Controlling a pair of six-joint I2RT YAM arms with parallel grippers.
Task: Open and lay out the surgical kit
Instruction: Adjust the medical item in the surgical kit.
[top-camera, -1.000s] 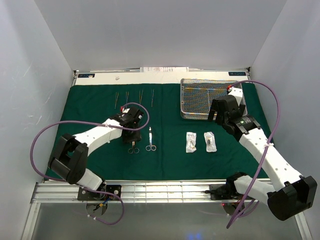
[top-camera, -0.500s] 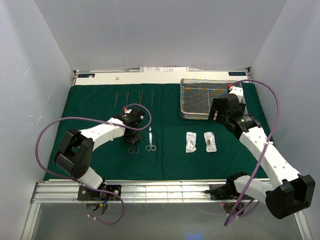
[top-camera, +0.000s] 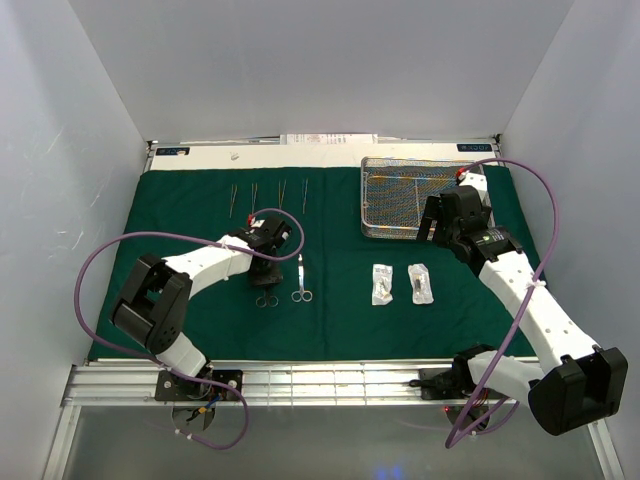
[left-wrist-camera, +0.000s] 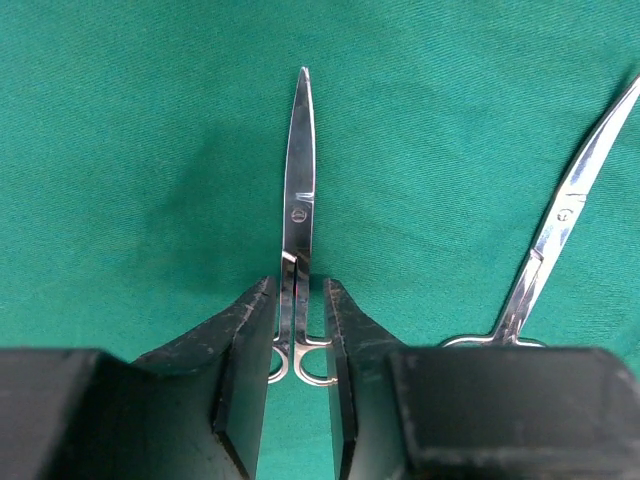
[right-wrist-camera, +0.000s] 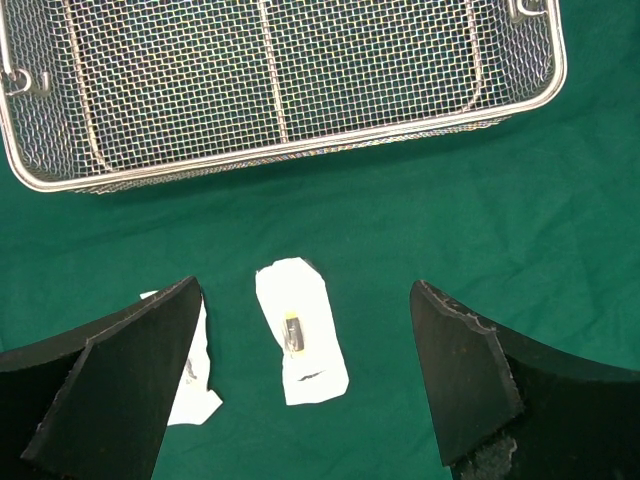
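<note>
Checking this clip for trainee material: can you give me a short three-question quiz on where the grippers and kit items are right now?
1. True or false: the right gripper is shut on a clear packet.
2. The left gripper straddles: A scissors; B a clear packet; C a syringe.
3. How many clear packets lie on the green drape?
Key: 1 false, it is open above them; 2 A; 3 two.

left arm stretched forward, wrist pitched down, left gripper (left-wrist-camera: 298, 295) low, jaws only narrowly apart. right arm extended forward, right gripper (right-wrist-camera: 305, 300) raised, jaws wide.
</note>
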